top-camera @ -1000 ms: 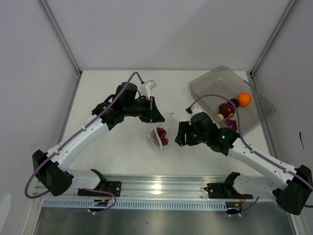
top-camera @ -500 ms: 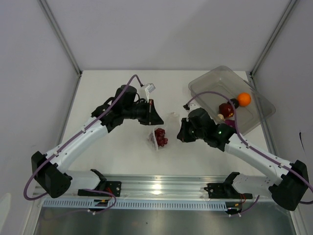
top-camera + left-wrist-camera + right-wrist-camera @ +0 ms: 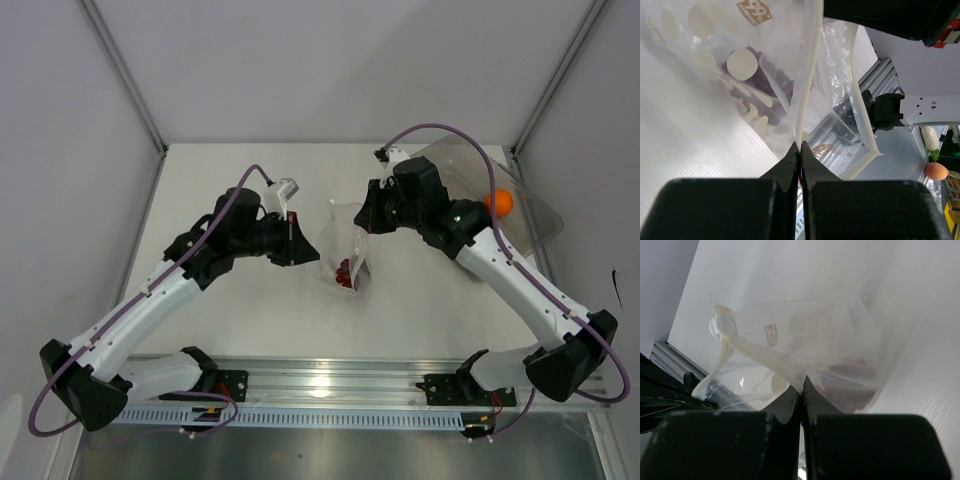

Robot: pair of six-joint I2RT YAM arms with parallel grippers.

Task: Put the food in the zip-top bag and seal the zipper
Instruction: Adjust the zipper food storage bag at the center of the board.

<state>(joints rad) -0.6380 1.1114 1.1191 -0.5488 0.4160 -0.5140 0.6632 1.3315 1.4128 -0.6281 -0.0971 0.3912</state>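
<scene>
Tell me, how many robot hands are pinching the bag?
2. The left hand pinches the zip-top bag at its mouth edge; the right hand pinches the mouth edge from the opposite side.

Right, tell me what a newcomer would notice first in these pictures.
The clear bag over the middle of the table stands out. Its mouth strip is pinched by both the left gripper and the right gripper, and dark red grapes sit in its bottom. Next comes the bright orange ball in the clear bin at the far right.
</scene>
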